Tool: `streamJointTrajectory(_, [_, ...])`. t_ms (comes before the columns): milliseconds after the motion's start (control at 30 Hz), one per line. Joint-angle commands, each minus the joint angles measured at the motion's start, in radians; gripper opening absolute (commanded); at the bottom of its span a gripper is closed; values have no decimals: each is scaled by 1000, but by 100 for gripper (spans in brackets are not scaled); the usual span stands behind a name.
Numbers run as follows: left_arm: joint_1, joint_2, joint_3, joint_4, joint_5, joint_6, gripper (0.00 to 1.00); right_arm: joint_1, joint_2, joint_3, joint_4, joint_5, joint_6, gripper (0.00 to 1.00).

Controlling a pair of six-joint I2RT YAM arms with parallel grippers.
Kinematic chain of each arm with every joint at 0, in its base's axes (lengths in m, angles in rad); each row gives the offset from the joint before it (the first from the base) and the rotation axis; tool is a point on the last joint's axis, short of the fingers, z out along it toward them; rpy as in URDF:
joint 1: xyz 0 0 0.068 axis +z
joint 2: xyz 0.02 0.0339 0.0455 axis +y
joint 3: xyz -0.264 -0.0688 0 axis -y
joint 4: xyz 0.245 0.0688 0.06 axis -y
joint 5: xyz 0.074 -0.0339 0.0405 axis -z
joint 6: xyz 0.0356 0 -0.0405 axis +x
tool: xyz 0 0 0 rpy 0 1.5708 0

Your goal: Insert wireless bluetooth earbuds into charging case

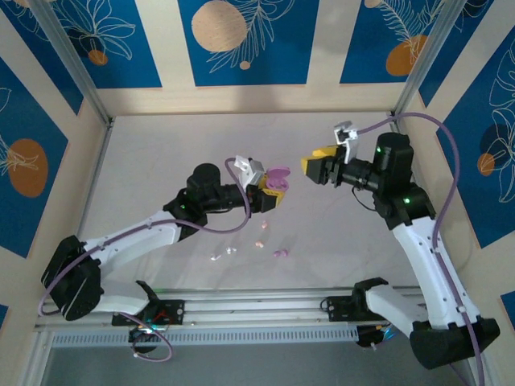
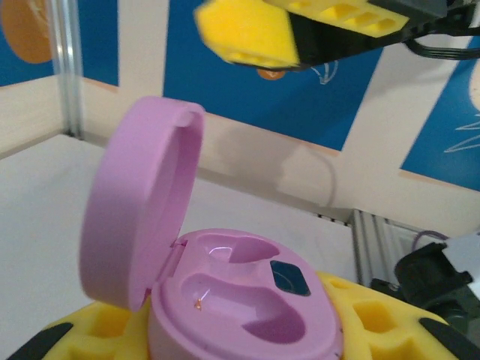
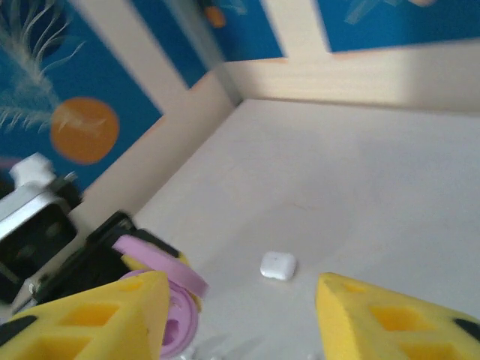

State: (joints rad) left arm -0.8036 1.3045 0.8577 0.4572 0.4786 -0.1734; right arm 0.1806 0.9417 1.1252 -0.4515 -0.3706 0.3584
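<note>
White tabletop (image 1: 161, 161); left claw (image 1: 272, 195) clamps lid-up pink case (image 2: 247, 300) — right claw (image 3: 241, 300) gaping.

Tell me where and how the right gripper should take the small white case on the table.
Probably across its two opposite side walls, from straight above: the white case lies flat and low on the table, rounded-square, with bare space around it. The open right gripper could straddle it.
</note>
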Motion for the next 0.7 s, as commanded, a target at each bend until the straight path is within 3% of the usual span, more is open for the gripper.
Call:
streamJointTrajectory(0, [3, -55, -43, 55, -82, 14, 26, -49, -15, -108, -177, 89, 297, 49])
streamJointTrajectory(167, [20, -99, -91, 62, -104, -9, 26, -29, 29, -321, -211, -35, 411, 38])
streamJointTrajectory(400, [48, -164, -162, 93, -153, -42, 26, 203, 123, -466, -203, 69, 429, 36])
streamJointTrajectory(667, [67, -224, -191, 95, -195, -41, 26, 414, 304, -406, -147, 142, 352, 36])
